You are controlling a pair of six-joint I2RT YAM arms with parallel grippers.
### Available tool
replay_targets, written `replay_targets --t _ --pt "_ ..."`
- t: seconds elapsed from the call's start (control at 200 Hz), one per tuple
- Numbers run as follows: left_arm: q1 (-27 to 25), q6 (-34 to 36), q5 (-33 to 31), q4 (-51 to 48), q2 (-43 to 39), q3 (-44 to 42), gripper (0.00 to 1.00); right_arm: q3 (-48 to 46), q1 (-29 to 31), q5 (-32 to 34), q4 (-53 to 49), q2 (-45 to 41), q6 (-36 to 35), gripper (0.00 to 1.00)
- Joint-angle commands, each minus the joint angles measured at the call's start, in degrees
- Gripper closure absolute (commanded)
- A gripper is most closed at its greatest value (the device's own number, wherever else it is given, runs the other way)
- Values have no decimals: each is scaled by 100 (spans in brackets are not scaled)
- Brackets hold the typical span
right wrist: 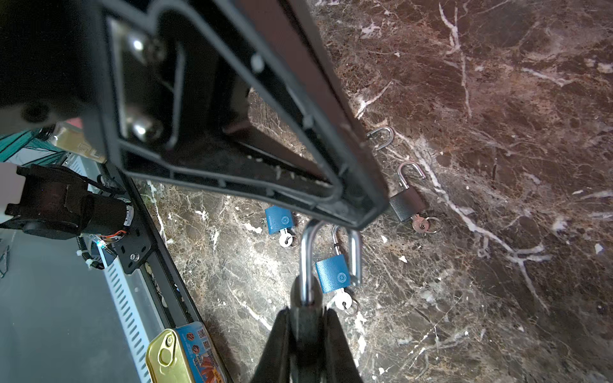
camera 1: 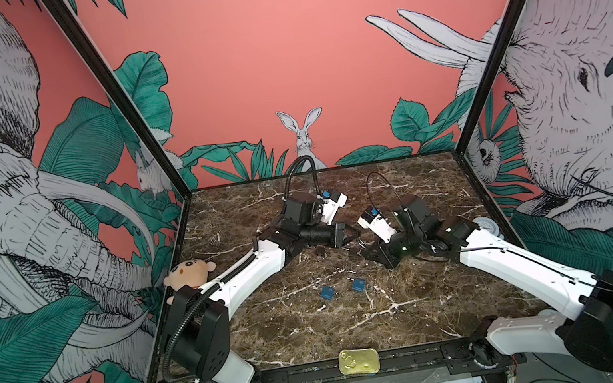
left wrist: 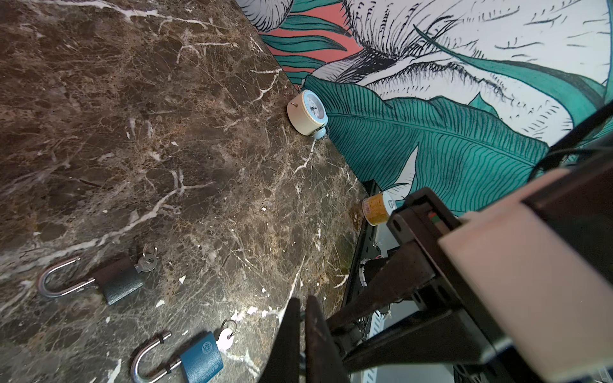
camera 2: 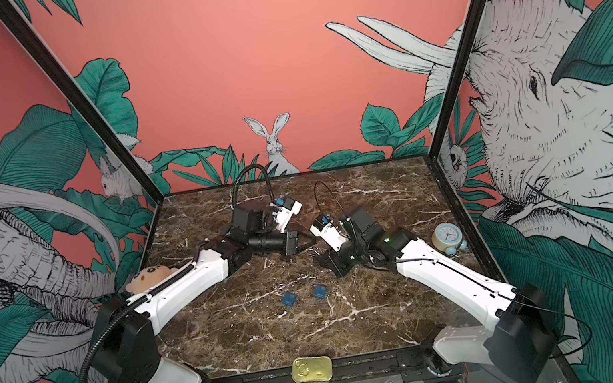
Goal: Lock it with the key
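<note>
Marble table (camera 1: 319, 325), jungle-mural walls. In both top views the arms meet mid-table, left pincer (camera 1: 343, 240) almost tip to tip with right pincer (camera 1: 365, 252). Two blue padlocks (camera 1: 328, 292) lie nearer me. Sardine tin (camera 1: 358, 361) at the front edge, lid sealed, contents unseen.

Left wrist: left pincer clenched. I see nothing clear between the fingers, so I can't tell if it grips anything. Yellow-labelled can (left wrist: 376, 209) past the table edge, contents hidden.

Right wrist: right pincer clamped on the body of the padlock (right wrist: 306, 265), held up off the table. Shackle open, one leg free, left pincer tip at its bend. Its key isn't visible.

My read: closing step. Next: press the shackle home squarely, then turn the key.
</note>
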Motion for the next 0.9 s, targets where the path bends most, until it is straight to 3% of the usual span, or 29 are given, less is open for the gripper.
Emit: replay_targets --t 0.0,0.37,0.59,0.89 --pt "-23 217 24 -166 -155 39 91 234 -15 1 27 7 -77 100" --pt "105 188 85 -167 -293 -87 83 366 -54 37 -144 36 -149 100" --pt "468 -681 897 1092 -435 -572 77 371 -102 -65 -172 33 -145 100" --pt "476 -888 1425 1519 -346 -627 68 384 -198 -625 -122 105 -101 100"
